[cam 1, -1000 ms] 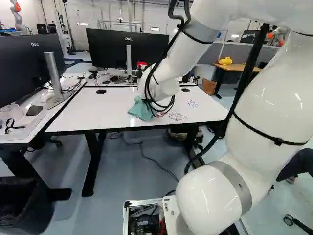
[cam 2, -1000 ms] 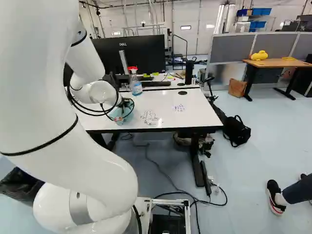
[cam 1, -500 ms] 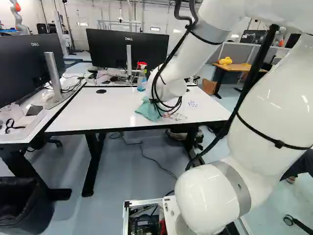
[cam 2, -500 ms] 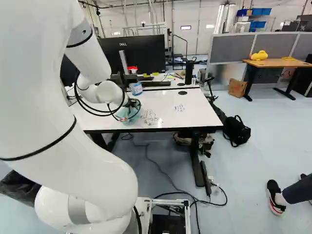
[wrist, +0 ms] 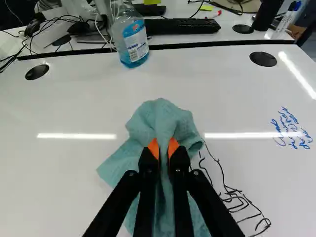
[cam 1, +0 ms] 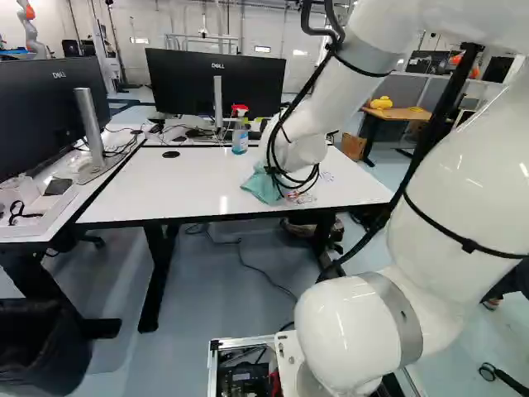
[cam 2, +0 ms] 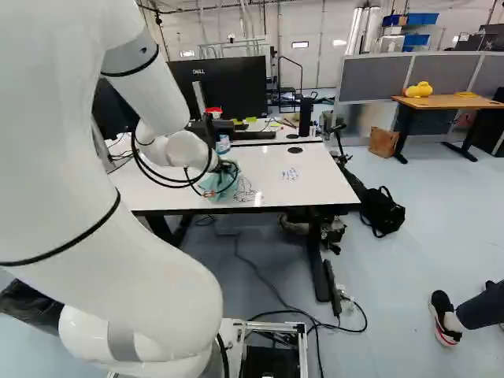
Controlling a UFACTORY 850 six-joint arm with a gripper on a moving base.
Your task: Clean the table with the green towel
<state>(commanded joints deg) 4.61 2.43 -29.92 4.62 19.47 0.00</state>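
In the right base view my gripper (cam 2: pixel 227 168) is low over the white table (cam 2: pixel 315 177), partly hidden by cables. The wrist view shows the gripper (wrist: pixel 163 148) shut on the green towel (wrist: pixel 160 116), pinching a fold between its orange pads. The towel's lower part spreads over the tabletop. Black marker scribbles (wrist: pixel 237 200) lie beside the towel, some running up to its edge; whatever is under it is hidden. Farther to the same side is blue writing (wrist: pixel 292 129).
A spray bottle (wrist: pixel 134 42) with blue liquid stands at the table's far edge. Behind it are a keyboard (wrist: pixel 182 26), cables and a monitor (cam 1: pixel 216 83). Another monitor (cam 1: pixel 50 116) stands at the left of the left base view. Another robot (cam 1: pixel 29 29) is far back.
The arm has swung to the right in both base views, dragging the held towel across the table toward the scribbles. The spray bottle has come into sight in the left base view. The base has not moved.
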